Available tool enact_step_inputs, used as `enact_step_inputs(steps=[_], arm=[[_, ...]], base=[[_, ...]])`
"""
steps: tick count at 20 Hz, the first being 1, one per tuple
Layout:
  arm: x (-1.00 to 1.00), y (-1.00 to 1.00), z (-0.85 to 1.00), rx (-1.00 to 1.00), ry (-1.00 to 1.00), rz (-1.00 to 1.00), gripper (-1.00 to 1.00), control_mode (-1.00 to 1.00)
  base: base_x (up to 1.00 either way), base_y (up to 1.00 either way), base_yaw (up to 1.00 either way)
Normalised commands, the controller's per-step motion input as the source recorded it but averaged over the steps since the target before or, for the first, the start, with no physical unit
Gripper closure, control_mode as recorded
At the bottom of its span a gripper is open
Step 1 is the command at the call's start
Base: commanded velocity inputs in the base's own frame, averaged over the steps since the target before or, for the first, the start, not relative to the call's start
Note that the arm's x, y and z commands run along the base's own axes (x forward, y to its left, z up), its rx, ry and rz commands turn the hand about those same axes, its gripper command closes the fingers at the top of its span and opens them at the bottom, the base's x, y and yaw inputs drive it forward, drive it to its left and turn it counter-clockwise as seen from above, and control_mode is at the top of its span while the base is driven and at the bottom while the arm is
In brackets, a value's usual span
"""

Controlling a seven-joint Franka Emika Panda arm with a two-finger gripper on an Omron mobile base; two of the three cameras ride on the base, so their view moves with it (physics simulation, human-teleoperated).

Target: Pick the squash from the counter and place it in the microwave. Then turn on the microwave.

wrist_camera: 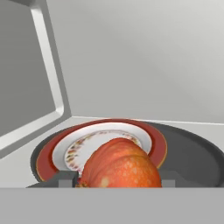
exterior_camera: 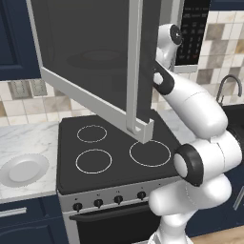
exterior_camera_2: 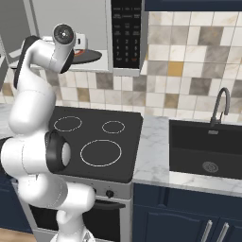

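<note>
The orange-red squash (wrist_camera: 120, 168) sits between my two dark fingertips (wrist_camera: 65, 178), low over a red-rimmed patterned plate (wrist_camera: 144, 140) on the dark turntable inside the microwave (wrist_camera: 144, 65). My gripper (wrist_camera: 118, 180) is shut on the squash. In the right base view my hand (exterior_camera_2: 80, 45) reaches into the microwave cavity above the turntable (exterior_camera_2: 90, 56), left of the black keypad strip (exterior_camera_2: 126, 33). The microwave door (exterior_camera: 90, 52) hangs wide open over the stovetop and hides my hand in the left base view. The marble counter (exterior_camera: 24, 138) lies to the left of the stove.
The black stovetop (exterior_camera: 114, 147) with white rings lies under the open door. A round white plate (exterior_camera: 24, 170) rests on the left counter. A dark sink (exterior_camera_2: 208, 146) with a faucet (exterior_camera_2: 220, 106) is at the right. Oven knobs (exterior_camera: 97, 203) line the front.
</note>
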Motion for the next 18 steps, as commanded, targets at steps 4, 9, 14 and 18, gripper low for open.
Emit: enact_step_inputs(steps=[4,9,14,18], arm=[[0.22,0.07,0.0,0.0,0.0,0.0,1.0,-1.0],[0.17,0.08,-0.07,0.0,0.0,0.0,1.0,-1.0],[0.17,0.13,-0.09,0.0,0.0,0.0,1.0,-1.0],[0.22,0.17,0.0,0.0,0.0,0.0,1.0,-1.0]], base=[[0.0,0.0,0.0],[0.0,0.0,0.0],[0.0,0.0,0.0],[0.0,0.0,0.0]])
